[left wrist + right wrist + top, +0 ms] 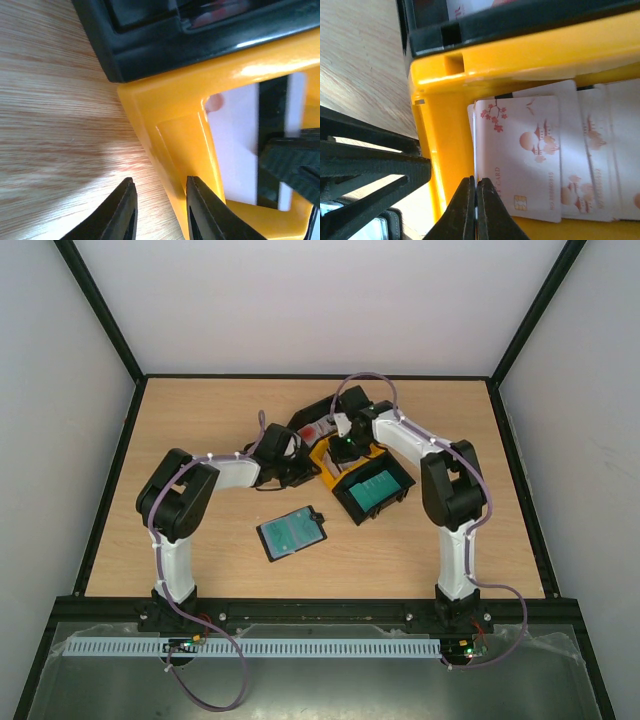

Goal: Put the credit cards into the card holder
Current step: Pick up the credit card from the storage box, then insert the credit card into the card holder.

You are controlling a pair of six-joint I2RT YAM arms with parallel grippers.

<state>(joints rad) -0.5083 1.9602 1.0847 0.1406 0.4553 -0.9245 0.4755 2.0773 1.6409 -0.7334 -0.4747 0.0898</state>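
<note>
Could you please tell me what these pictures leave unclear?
Top view: the right arm hides the yellow tray's contents.
Right wrist view: the shut right tool meets a white card's edge; a grip is unclear.
Left wrist view: the black tray's contents are blurred and cut by the top edge.
Top view: the card holder's inside is too small.

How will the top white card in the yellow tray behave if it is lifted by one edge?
The top white card looks thin and flat, so probably light and slightly bendy, not floppy. It lies on other cards, so it may slide. The yellow tray crowds its edge, likely hampering a grip.
</note>
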